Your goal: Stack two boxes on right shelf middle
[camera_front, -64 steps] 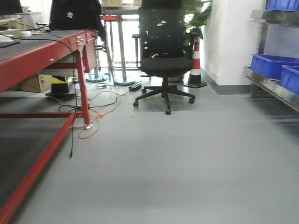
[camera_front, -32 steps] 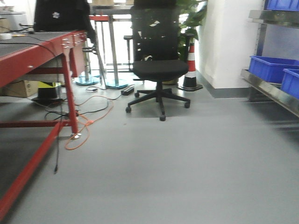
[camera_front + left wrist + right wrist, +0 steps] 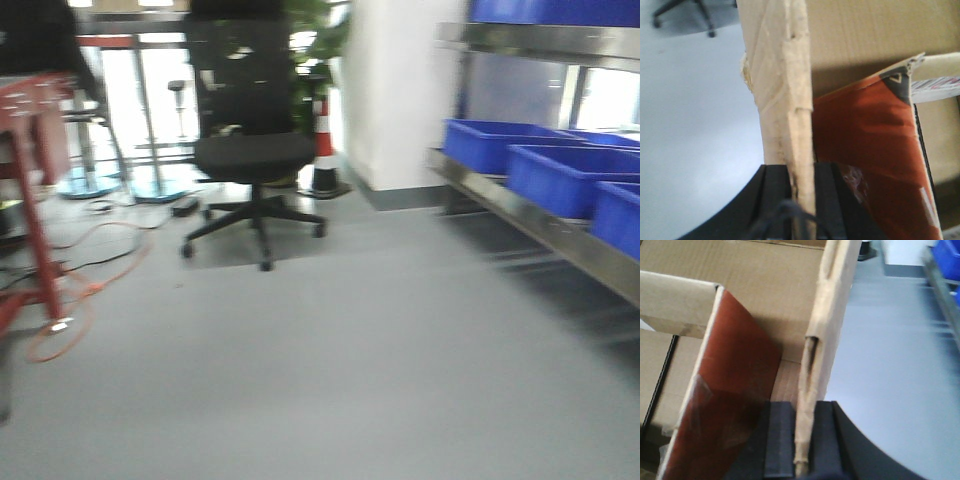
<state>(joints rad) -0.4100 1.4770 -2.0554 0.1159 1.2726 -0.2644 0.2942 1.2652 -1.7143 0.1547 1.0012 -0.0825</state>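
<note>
I carry an open brown cardboard box between both arms. In the left wrist view my left gripper (image 3: 801, 187) is shut on the box's upright left wall (image 3: 787, 90). In the right wrist view my right gripper (image 3: 802, 432) is shut on the box's right wall (image 3: 832, 315). A red-orange packet stands inside the box (image 3: 865, 150), also seen in the right wrist view (image 3: 725, 390). The stainless-steel shelf (image 3: 545, 225) runs along the right of the front view, with a higher tier (image 3: 540, 40) above. A second box is not in view.
Blue plastic bins (image 3: 555, 175) sit on the shelf tier. A black office chair (image 3: 250, 150) stands ahead on the grey floor, a traffic cone (image 3: 322, 145) behind it. A red-framed workbench (image 3: 30, 200) and an orange cable (image 3: 75, 310) are at the left.
The front view has swung to the right: the chair and workbench slid left, and the shelf with blue bins has come further into view. The picture is motion-blurred now.
</note>
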